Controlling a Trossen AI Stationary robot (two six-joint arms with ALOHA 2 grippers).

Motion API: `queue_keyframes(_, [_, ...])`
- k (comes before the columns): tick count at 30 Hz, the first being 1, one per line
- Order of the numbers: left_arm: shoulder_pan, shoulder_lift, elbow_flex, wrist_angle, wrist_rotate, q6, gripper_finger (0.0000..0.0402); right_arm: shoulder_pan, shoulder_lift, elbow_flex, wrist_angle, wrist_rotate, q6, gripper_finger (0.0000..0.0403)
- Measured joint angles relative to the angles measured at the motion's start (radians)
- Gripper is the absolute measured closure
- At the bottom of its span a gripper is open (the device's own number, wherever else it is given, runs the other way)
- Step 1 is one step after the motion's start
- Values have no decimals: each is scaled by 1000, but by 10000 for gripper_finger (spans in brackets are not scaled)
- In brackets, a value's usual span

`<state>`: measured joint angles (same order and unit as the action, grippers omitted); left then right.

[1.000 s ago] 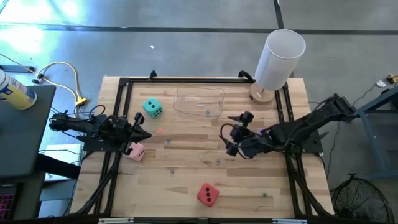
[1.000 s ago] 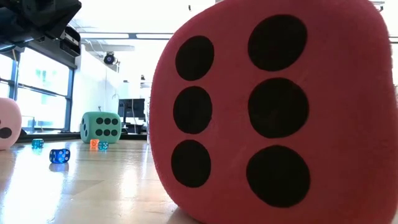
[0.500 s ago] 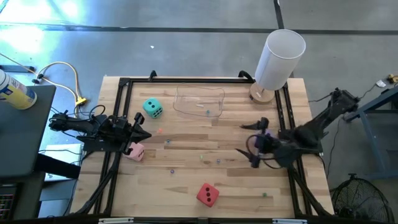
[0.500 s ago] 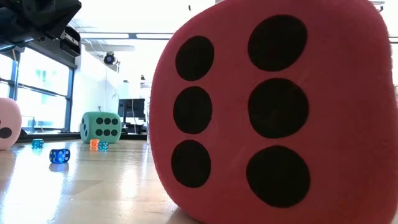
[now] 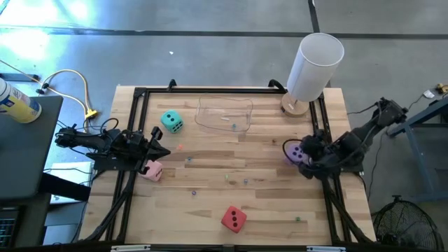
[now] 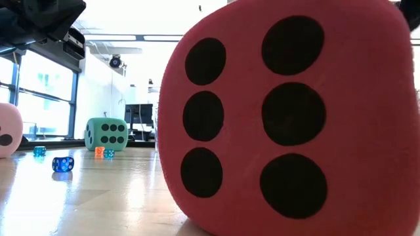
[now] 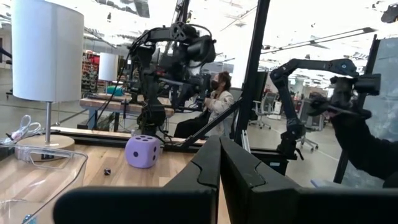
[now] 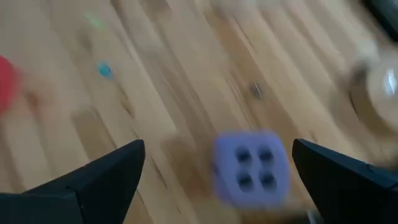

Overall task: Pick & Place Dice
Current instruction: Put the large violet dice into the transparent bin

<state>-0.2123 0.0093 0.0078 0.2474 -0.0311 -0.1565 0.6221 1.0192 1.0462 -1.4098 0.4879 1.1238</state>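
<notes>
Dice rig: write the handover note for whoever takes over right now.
Right gripper: open, hovering over the purple die near the table's right edge, not gripping it.
Left gripper: shut, waiting at the left side beside the pink die.
Teal die sits near the clear tray; red die at the front edge.
No large die is in the tray; all four remain.

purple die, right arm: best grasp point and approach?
From above, jaws across two opposite flat side faces at mid-height. The purple die sits flat on the table with clear wood on the sides that show, and the right gripper is open, hovering over it. The left gripper waits near the pink die.
</notes>
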Motion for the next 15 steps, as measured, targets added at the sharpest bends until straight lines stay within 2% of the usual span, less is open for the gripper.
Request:
queue_keyframes(8, [0,0,0,0,0,0,401,-125,-18,0,-48,-135,19,3])
queue_keyframes(15, [0,0,0,0,0,0,401,-281,-13,0,-50,-182,-136,3])
